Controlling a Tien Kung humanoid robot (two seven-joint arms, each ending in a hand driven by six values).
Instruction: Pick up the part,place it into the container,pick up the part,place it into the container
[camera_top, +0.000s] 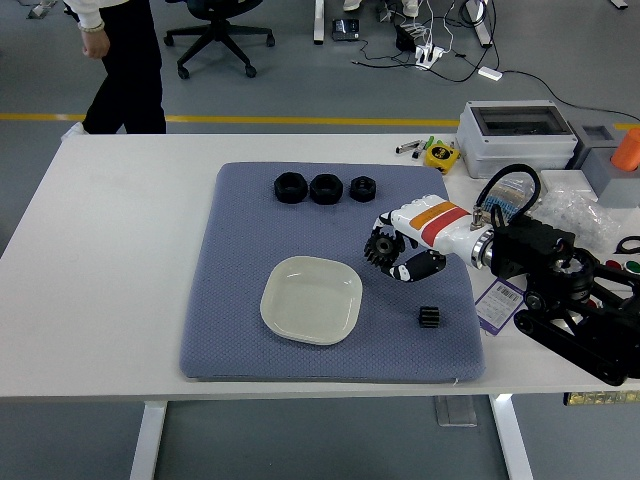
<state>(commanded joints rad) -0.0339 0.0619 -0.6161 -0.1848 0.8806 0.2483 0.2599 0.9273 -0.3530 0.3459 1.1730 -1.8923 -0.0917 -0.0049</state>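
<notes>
The right arm comes in from the right edge and reaches leftward and low over the counter, its white-cased right hand turned palm down with the fingers curled around a small black gear.

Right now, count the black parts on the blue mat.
5: three nuts in a row at the mat's far edge, one gear held in the right robot hand, one small gear near-right.

Person cut off at top edge; right arm cropped at right
</notes>
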